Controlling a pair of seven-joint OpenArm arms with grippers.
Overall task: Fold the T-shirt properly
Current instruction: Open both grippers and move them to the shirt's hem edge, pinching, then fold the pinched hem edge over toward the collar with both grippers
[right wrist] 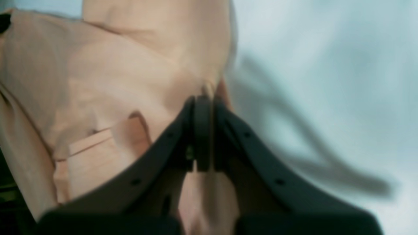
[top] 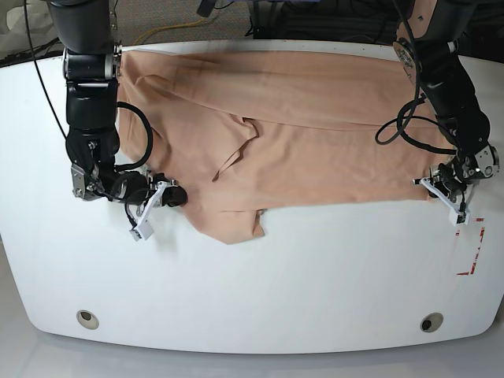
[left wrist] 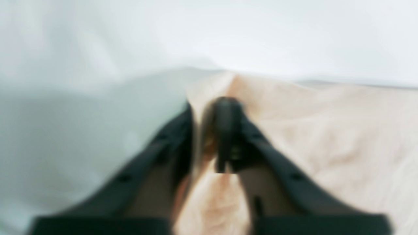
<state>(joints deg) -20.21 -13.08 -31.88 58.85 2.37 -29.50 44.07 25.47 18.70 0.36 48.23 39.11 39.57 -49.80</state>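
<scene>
The peach T-shirt point(top: 315, 134) lies spread and wrinkled across the far half of the white table point(top: 276, 291). One lower corner point(top: 236, 224) is folded under near the middle. In the base view, my right gripper point(top: 175, 195) is at the shirt's left edge, low on the table. The right wrist view shows that gripper point(right wrist: 209, 96) shut, with a ridge of the T-shirt point(right wrist: 114, 81) pinched at its tips. My left gripper point(top: 427, 186) sits at the shirt's right lower edge. Seen from the left wrist, it point(left wrist: 205, 107) is shut on the T-shirt point(left wrist: 326, 130), with cloth running between the fingers.
Red tape marks point(top: 472, 252) lie on the table at the right, close to my left gripper. Two round holes point(top: 88, 319) point(top: 431, 323) sit near the table's front edge. Cables point(top: 394, 130) loop off both arms over the cloth.
</scene>
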